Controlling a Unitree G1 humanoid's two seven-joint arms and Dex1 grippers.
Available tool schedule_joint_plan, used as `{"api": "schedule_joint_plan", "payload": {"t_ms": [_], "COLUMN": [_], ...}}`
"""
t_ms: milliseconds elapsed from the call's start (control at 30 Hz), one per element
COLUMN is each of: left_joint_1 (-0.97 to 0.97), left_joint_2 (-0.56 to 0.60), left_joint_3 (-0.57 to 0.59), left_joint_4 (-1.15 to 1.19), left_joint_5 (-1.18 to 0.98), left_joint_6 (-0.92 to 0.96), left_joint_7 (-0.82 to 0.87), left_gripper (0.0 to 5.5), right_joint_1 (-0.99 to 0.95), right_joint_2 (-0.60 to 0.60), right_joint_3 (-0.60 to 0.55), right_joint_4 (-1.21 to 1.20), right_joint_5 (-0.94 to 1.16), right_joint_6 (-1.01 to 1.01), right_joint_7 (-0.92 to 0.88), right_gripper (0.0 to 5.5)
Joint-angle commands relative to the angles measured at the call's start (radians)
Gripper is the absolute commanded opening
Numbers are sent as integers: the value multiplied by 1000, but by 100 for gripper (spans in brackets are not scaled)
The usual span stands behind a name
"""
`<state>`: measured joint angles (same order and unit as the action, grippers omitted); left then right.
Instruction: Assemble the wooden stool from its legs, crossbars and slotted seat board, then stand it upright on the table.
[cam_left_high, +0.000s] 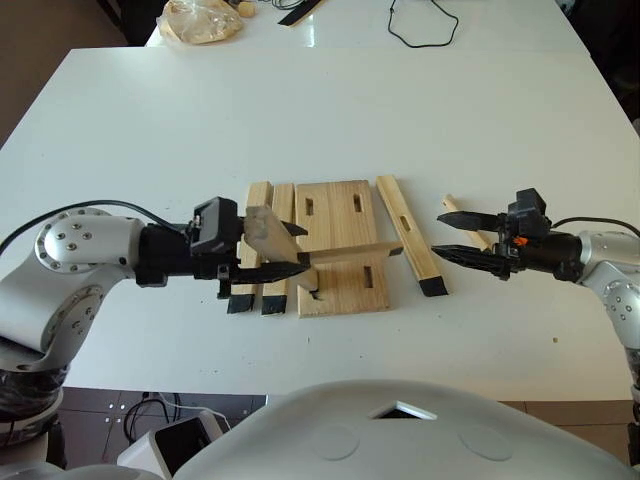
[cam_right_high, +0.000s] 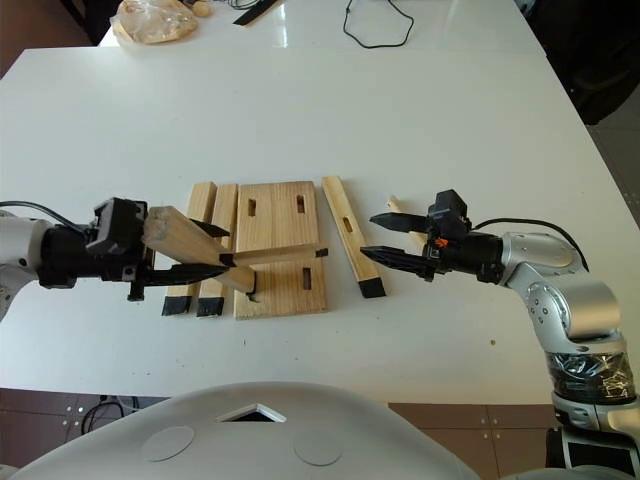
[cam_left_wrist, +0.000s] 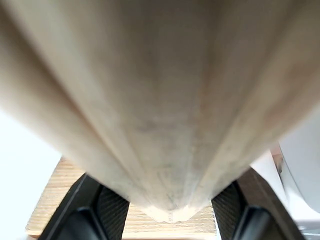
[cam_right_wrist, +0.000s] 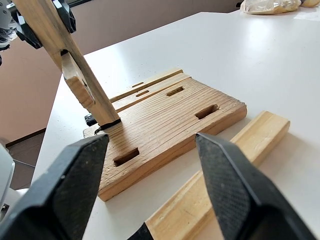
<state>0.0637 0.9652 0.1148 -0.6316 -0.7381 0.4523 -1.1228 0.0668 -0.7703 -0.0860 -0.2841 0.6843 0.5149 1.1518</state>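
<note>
My left gripper (cam_left_high: 298, 246) is clamped on a wooden leg (cam_left_high: 265, 232), tilted, with its dark-tipped lower end on the seat board (cam_left_high: 340, 215) beside a slot. The leg looks light, stiff and smooth. I judge that a firm pinch across its flat faces, near mid-length, should stop it twisting. That arm reaches in low from my left. My right gripper (cam_left_high: 437, 233) hovers spread wide and empty, just beside another leg (cam_left_high: 408, 235) lying flat on the table (cam_left_high: 330, 110).

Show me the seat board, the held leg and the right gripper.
seat board (cam_left_high: 335, 225), left eye view, bare top.
held leg (cam_right_high: 170, 230), right eye view, upper face.
right gripper (cam_left_high: 437, 232), left eye view, between fingertips.
</note>
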Motion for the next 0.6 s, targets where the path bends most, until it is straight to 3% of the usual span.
{"api": "schedule_joint_plan", "payload": {"t_ms": [33,600], "left_joint_1": [49,117], "left_joint_2": [21,3], "left_joint_3": [-45,-185], "left_joint_4": [10,94], "left_joint_5": [95,207], "left_joint_6": [-21,-149], "left_joint_7": [-12,34], "left_gripper": [204,204], "right_joint_1": [-4,1], "right_joint_2": [-7,3], "right_joint_3": [-2,26], "right_joint_4": [-4,8], "right_joint_5": [-15,-42], "right_joint_6": [-8,-19], "right_joint_7": [3,7], "right_gripper": [317,317]}}
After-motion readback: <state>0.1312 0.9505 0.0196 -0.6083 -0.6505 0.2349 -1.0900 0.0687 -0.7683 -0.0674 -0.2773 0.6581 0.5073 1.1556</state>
